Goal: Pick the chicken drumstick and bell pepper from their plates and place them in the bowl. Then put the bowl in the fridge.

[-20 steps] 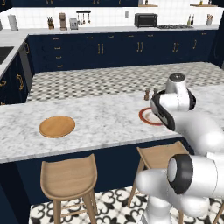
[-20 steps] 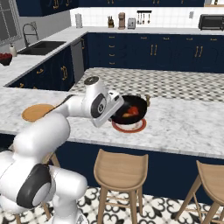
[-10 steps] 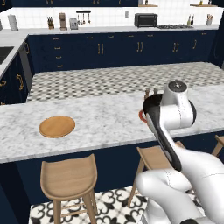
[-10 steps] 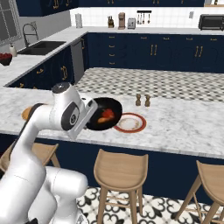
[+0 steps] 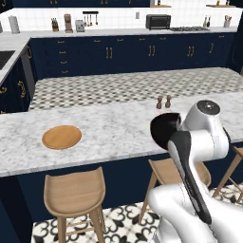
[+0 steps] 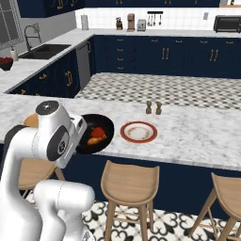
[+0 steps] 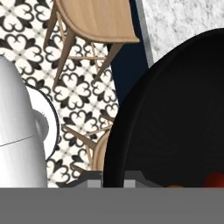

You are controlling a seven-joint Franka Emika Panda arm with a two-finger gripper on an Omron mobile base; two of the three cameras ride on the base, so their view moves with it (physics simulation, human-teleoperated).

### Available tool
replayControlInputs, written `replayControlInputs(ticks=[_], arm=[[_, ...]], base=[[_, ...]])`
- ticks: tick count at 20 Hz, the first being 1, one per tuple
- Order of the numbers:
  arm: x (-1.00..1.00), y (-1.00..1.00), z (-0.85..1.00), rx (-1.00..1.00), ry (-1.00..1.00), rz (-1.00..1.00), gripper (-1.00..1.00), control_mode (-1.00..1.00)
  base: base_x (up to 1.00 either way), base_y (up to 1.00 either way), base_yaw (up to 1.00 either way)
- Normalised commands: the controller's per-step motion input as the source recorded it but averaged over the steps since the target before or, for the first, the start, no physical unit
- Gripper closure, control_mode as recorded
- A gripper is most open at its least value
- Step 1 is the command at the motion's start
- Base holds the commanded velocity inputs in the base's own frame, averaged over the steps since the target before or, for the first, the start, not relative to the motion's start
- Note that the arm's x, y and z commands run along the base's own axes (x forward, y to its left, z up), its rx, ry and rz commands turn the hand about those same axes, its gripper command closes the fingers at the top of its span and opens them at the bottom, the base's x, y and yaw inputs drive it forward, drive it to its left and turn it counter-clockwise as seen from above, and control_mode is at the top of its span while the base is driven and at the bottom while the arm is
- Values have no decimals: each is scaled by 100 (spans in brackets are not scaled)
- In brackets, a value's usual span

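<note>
My gripper (image 7: 113,181) is shut on the rim of the dark bowl (image 6: 98,134), holding it tilted in the air over the counter's front edge. Inside the bowl lie the red bell pepper (image 6: 99,131) and the chicken drumstick (image 6: 93,140). In the hand view the bowl (image 7: 175,113) hangs over a stool and the patterned floor, with a sliver of the pepper (image 7: 216,179) at its lower right. The bowl (image 5: 164,130) shows as a black shape beside my wrist. The red-rimmed plate (image 6: 138,132) and the wooden plate (image 5: 61,137) lie bare on the counter. The fridge is out of view.
Two small shakers (image 6: 153,108) stand behind the red-rimmed plate. Wooden stools (image 6: 129,181) (image 5: 73,190) line the near side of the marble island (image 5: 118,128). Navy cabinets and a sink (image 6: 44,51) run along the far walls.
The arm has swung the bowl, with the food in it, from above the red-rimmed plate leftward in the right base view, out to the counter's front edge. The gripper stayed shut.
</note>
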Motion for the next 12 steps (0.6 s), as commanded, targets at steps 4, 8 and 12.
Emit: replayControlInputs(ticks=[4, 8, 12], arm=[[0, 0, 0, 0, 0, 0, 100, -100], [0, 0, 0, 0, 0, 0, 100, 100], [0, 0, 0, 0, 0, 0, 100, 100]], base=[[0, 0, 0], [-28, 0, 0], [-100, -14, 9]])
